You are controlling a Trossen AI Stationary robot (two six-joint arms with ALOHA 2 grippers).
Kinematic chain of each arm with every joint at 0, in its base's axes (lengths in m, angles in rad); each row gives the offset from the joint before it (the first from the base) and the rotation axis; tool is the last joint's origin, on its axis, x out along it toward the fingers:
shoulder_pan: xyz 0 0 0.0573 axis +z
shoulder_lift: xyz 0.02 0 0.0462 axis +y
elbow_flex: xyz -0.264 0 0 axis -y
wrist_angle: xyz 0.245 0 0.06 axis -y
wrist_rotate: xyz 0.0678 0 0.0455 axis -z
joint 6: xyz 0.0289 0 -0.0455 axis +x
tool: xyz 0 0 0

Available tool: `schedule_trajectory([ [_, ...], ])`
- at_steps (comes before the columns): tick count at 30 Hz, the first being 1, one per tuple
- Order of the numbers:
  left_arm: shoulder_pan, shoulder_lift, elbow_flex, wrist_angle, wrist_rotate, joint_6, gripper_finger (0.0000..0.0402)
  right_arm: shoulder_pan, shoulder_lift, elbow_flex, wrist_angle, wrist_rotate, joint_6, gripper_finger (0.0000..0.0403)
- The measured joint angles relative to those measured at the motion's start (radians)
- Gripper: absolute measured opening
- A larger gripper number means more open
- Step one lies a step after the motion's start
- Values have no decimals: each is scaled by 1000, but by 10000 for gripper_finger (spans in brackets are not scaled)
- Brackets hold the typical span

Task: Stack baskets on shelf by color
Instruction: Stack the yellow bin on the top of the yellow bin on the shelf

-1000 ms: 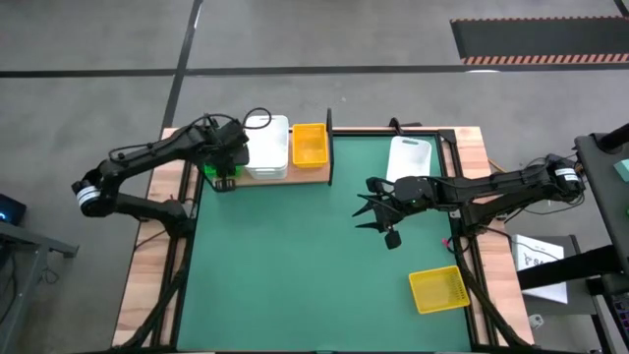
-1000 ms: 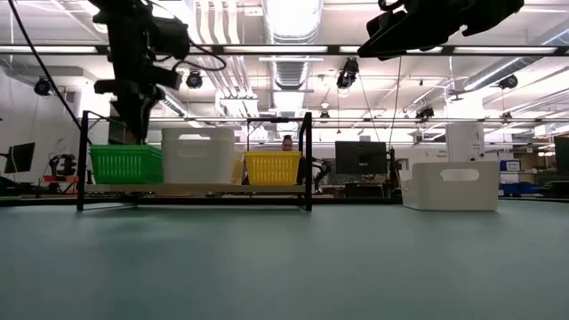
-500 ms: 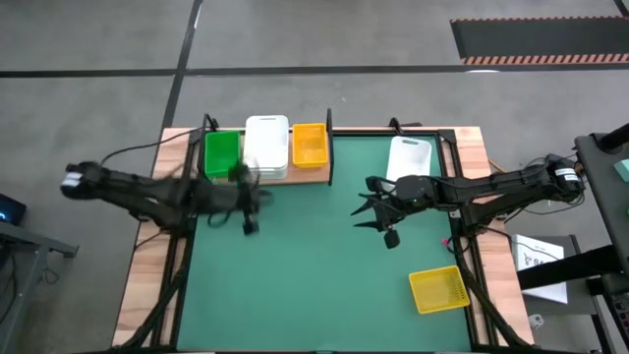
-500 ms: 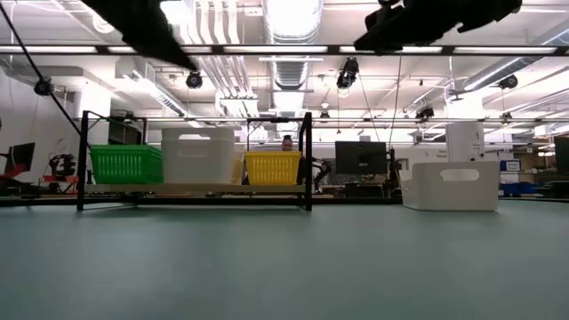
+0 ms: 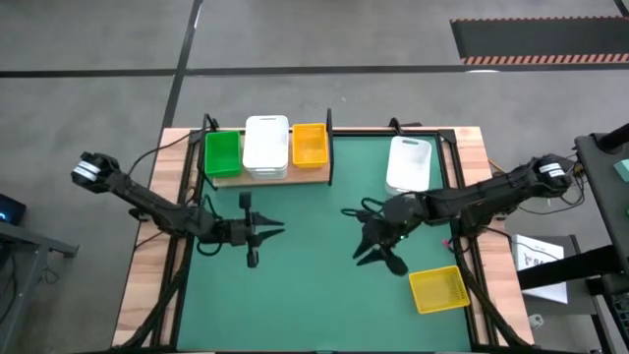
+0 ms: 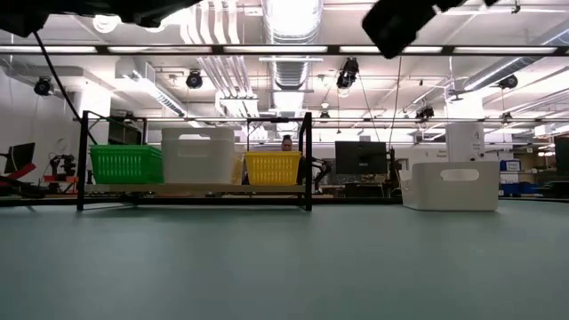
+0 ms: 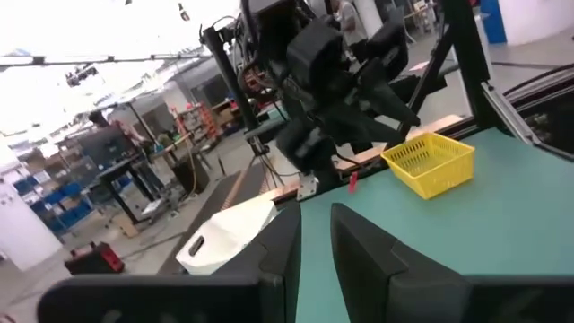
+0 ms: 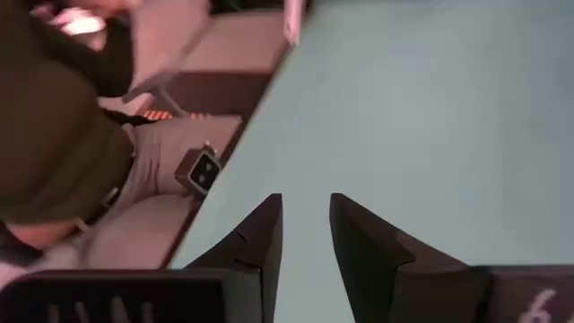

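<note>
At the lower right of the high view, spotted a loose yellow basket [image 5: 438, 289] flat on the green mat [image 5: 295, 295], near the right gripper [image 5: 356, 238]: reached in high from the right edge, wrist dipped, fingers parted, nothing pinched. Best done, by the look of it: swung over one long wall, dropped square, nipped the rim only. Mid-left, found the left gripper [image 5: 273, 224] stretched level towards centre, fingers narrowly parted, empty too. Upper left, noted the shelf [image 5: 305, 175] carrying green, white and yellow stacks; upper right, a white basket [image 5: 409, 162] waiting.
</note>
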Motion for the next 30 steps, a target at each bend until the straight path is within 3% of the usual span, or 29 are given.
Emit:
schedule_trajectory([
  [7, 0, -7, 5, 9, 0, 66, 47, 182, 129, 247, -518, 170, 431, 61],
  [14, 0, -8, 14, 10, 0, 80, 47, 318, 252, 406, -1083, 164, 955, 53],
  [18, 0, -8, 10, 9, -2, 80, 47, 389, 268, 417, -1094, 103, 1147, 80],
  [24, -1, -19, 8, 8, -112, 80, 47, 476, 317, 416, -1064, 153, 1375, 144],
  [30, -1, -67, 6, 7, -171, 88, 47, 534, 427, 415, -1034, 140, 1459, 186],
])
